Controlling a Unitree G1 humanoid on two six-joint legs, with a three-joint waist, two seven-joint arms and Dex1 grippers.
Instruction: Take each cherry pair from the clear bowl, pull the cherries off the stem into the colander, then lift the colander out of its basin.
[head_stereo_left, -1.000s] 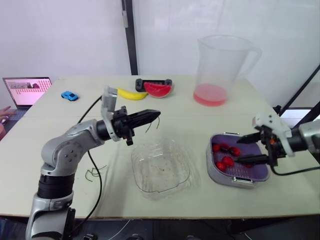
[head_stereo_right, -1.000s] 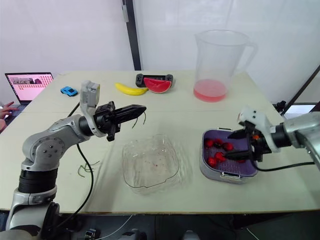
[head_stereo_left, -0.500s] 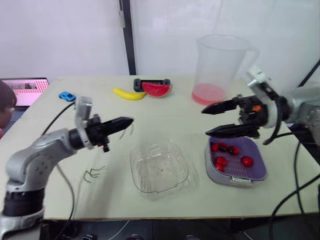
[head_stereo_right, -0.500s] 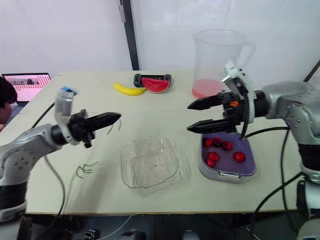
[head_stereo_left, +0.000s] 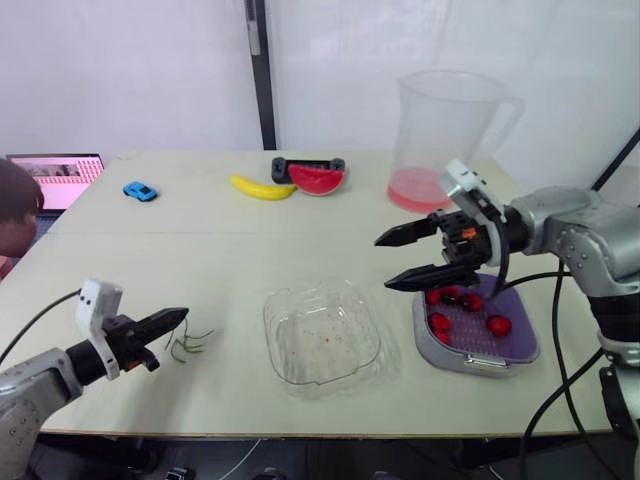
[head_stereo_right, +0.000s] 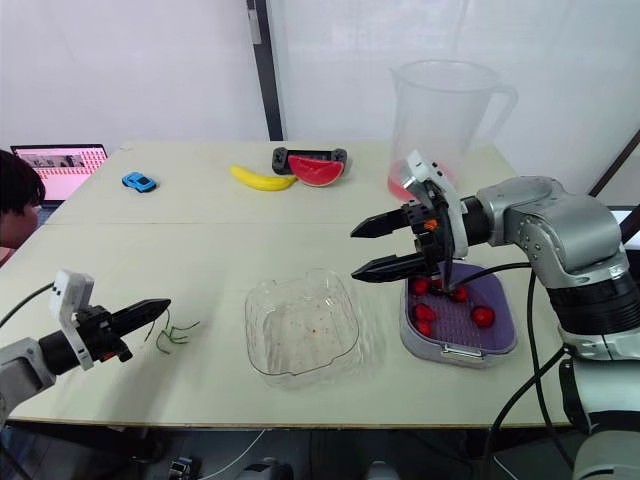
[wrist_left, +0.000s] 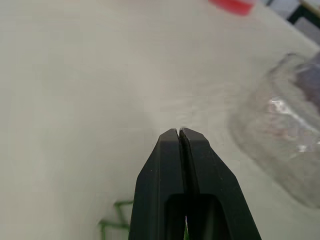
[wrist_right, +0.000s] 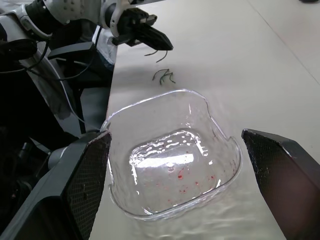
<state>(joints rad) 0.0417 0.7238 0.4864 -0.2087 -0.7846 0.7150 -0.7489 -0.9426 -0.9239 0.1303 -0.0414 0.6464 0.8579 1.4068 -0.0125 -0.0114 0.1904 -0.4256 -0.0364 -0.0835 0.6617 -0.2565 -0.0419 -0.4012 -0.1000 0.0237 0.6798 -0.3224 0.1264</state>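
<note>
The clear bowl (head_stereo_left: 322, 335) sits empty at the table's front centre, with only red juice flecks in it. To its right, the purple colander (head_stereo_left: 510, 345) rests in its grey basin and holds several red cherries (head_stereo_left: 438, 321). My right gripper (head_stereo_left: 383, 265) hangs open and empty above the gap between bowl and colander, pointing left. My left gripper (head_stereo_left: 178, 318) is low at the front left, shut on a thin green stem (wrist_right: 156, 53), just above a small pile of loose stems (head_stereo_left: 190, 345).
A large pitcher (head_stereo_left: 440, 140) with pink liquid stands at the back right. A banana (head_stereo_left: 262, 187), a watermelon slice (head_stereo_left: 316, 178) and a blue toy car (head_stereo_left: 139, 190) lie along the back. A laptop (head_stereo_left: 55, 180) and a person's head (head_stereo_left: 15, 205) are at the far left.
My left gripper swung down and leftwards from above the bowl to the stem pile near the front edge. My right gripper rose out of the colander and moved left, staying open.
</note>
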